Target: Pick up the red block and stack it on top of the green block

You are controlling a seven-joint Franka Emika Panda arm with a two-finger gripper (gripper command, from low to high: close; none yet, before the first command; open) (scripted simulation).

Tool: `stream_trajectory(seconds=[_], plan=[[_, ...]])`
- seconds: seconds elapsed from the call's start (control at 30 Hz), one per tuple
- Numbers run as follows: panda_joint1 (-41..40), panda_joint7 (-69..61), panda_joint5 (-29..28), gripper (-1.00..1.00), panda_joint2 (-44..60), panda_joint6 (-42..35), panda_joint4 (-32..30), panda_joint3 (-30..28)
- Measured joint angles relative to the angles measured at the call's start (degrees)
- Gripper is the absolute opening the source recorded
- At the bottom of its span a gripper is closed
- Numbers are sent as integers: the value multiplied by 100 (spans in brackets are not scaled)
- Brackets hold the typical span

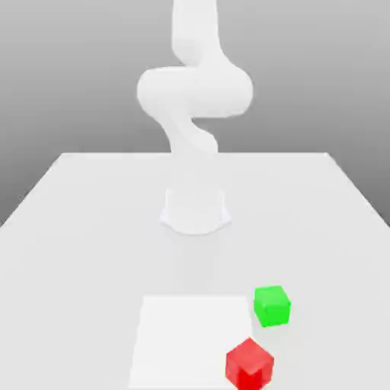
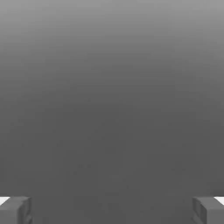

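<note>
Nearby, low on the table (image 1: 76, 206): red block (image 1: 249, 363), untouched, toward the exterior view's right.

Sat just beside the green block (image 1: 272, 305), apart from it, at the edge of a paler square patch (image 1: 187, 335), well clear of the white arm (image 1: 194, 99). Showed the gripper (image 2: 112, 210) spread wide in the hand view, nothing pinched, only grey surface between the fingertips (image 2: 15, 209). Risked, in my judgement, clipping the green neighbour on descent, given the closeness; risked, too, a skewed grasp across the red block's turned corners, tipping it at release.
</note>
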Motion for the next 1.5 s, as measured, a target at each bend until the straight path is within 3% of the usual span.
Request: stream_trajectory(seconds=[0.57,0.83,1.0,1.03,1.27,1.43,1.5], plan=[[890,-2150,428,0,3571,1251,-452,-262],[1047,-2814,152,0,5203,1848,-669,-189],[1014,-2936,170,0,6236,2624,-563,-118],[1005,-2946,182,-100,6366,2732,-544,-107],[1002,-2939,171,-100,6359,2722,-546,-105],[1042,-2866,99,-100,5455,2000,-732,-132],[1133,-2810,202,-100,5058,1936,-1077,-19]])
